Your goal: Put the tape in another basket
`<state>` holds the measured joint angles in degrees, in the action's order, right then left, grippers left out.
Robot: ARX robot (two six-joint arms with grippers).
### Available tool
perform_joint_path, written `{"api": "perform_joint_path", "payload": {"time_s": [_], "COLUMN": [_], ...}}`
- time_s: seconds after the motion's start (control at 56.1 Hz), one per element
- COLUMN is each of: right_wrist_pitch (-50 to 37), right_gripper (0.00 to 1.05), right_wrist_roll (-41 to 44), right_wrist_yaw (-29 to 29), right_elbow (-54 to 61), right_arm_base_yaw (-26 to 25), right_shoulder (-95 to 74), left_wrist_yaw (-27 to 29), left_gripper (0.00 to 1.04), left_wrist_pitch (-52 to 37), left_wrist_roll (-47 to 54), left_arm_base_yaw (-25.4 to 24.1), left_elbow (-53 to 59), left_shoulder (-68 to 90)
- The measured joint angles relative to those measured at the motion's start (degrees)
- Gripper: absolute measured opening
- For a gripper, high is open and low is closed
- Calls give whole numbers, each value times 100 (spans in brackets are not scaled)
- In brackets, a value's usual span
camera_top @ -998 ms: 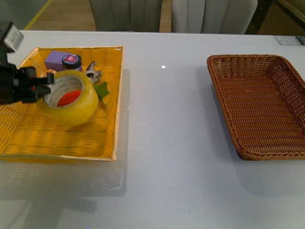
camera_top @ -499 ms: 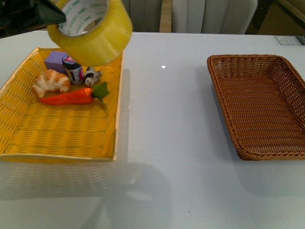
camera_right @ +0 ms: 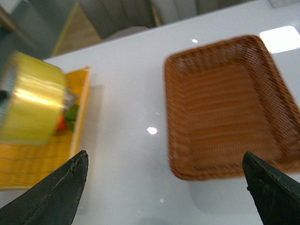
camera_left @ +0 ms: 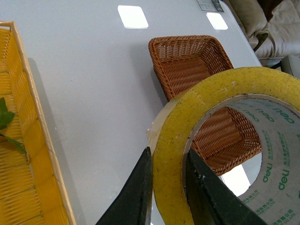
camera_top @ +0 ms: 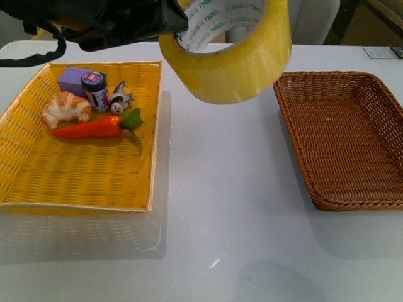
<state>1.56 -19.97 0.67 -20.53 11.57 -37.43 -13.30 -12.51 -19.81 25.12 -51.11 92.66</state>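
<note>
Aloft, tape (camera_top: 233, 56), top out of frame, in pinch of left gripper (camera_left: 169, 161); right gripper (camera_right: 164, 158), jaws apart.

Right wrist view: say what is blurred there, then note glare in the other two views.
Right wrist view: the tape is smeared and the basket soft. Left wrist view: sharp, with bright square reflections on the table. Front view: sharp, only faint glints there.
</note>
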Motion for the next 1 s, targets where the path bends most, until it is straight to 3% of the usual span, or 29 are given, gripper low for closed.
{"api": "perform_joint_path", "payload": {"time_s": [0.303,0.481,0.998], "right_wrist_pitch": [-2479,-3757,-4645], "right_gripper": [96,96,96], "right_wrist_roll": [-859,-1628,-2253], "right_wrist_yaw": [1648,2192,2358], "right_elbow": [-219,-155,-157], "right_arm_base_yaw": [133,164,662], "right_shoulder": [-2120,-2828,-3781], "left_wrist_yaw": [-219,-323,-562], "left_gripper": [14,14,14], "left_wrist_pitch": [153,216,201], "left_wrist_roll": [-160,-221,-280], "left_arm_base_yaw": [195,240,240], "left_elbow": [-2,-11,-35], "left_shoulder": [-240,-269,-271]}}
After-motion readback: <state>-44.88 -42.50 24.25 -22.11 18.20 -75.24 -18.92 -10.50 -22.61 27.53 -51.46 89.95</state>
